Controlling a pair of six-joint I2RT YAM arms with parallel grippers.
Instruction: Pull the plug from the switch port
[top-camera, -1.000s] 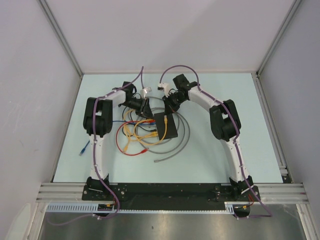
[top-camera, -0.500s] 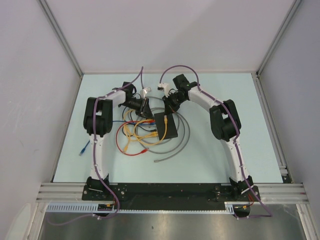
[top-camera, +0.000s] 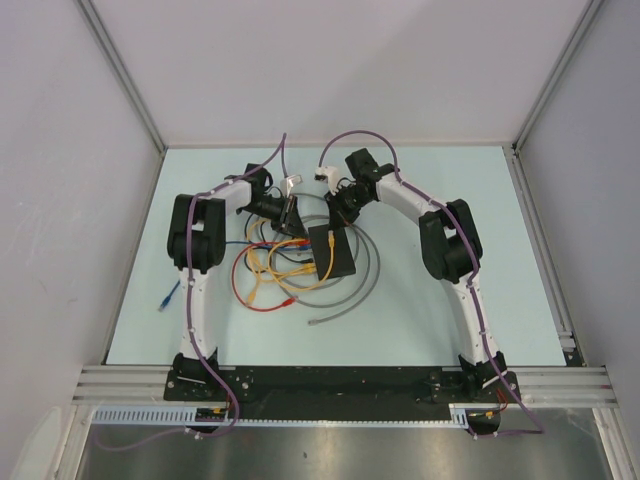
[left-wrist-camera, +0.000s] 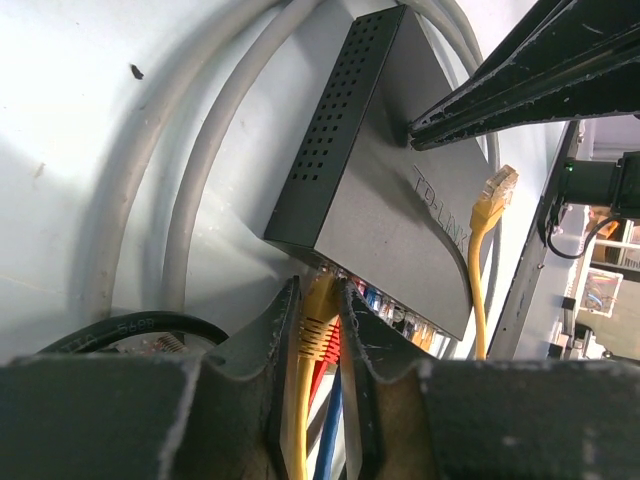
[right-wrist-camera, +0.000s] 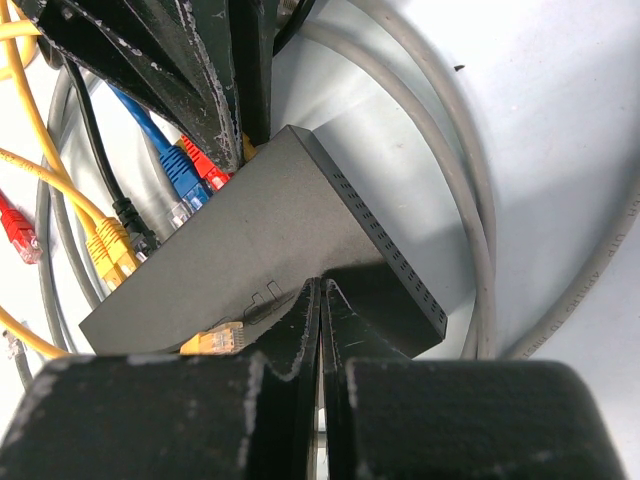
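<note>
The black switch (top-camera: 333, 252) lies flat mid-table among cables. In the left wrist view my left gripper (left-wrist-camera: 318, 290) is shut on a yellow plug (left-wrist-camera: 320, 318) whose tip sits in the end port of the switch (left-wrist-camera: 380, 190); red and blue plugs sit in the ports beside it. My right gripper (right-wrist-camera: 322, 285) is shut, empty, with its tips pressed on the top of the switch (right-wrist-camera: 260, 240). A loose yellow plug (right-wrist-camera: 213, 342) lies on the switch top. In the top view the left gripper (top-camera: 297, 228) and right gripper (top-camera: 334, 222) meet at the switch's far end.
A grey cable (top-camera: 368, 270) loops round the switch. Yellow and red cables (top-camera: 262, 272) tangle to its left. A loose blue plug (top-camera: 168, 296) lies near the left edge. A black cable (left-wrist-camera: 120, 330) runs beside my left fingers.
</note>
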